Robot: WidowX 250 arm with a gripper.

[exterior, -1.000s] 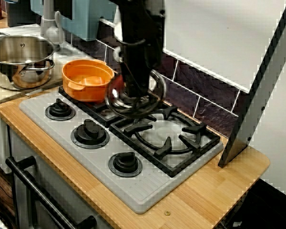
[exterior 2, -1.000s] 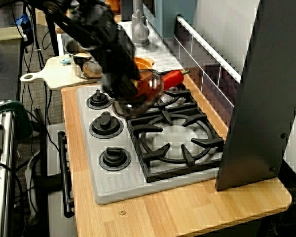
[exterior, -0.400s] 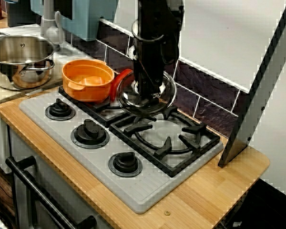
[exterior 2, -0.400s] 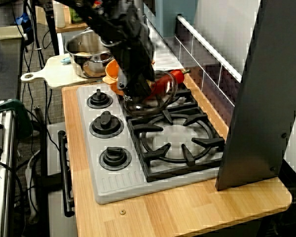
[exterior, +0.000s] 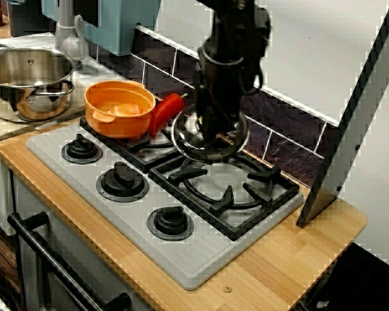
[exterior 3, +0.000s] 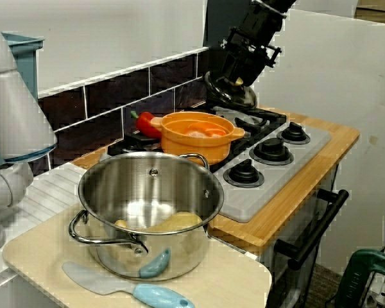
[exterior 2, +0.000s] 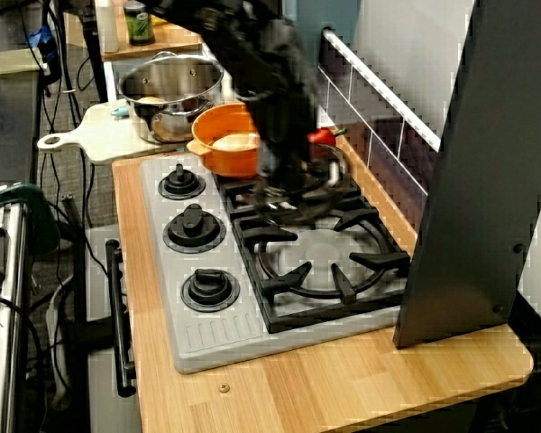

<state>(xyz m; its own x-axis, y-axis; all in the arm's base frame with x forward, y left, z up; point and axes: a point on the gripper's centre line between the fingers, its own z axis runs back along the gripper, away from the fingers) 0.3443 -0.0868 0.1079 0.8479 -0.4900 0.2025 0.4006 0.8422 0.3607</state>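
My gripper is shut on the knob of a clear glass lid, which hangs tilted just above the rear edge of the right burner grate. The view along the stove shows the gripper and lid blurred by motion. From the pot side the lid hangs under the black arm. An orange pot sits uncovered on the left burner, with a red pepper leaning beside it, left of the lid.
A steel pot stands on a cutting board left of the stove, with a blue-handled spatula. Three black knobs line the stove front. A grey slanted panel rises at the right; a tiled wall is behind.
The arm has carried the glass lid to the right, away from the orange pot and red pepper, to above the right burner's rear edge. The pot is uncovered in view.
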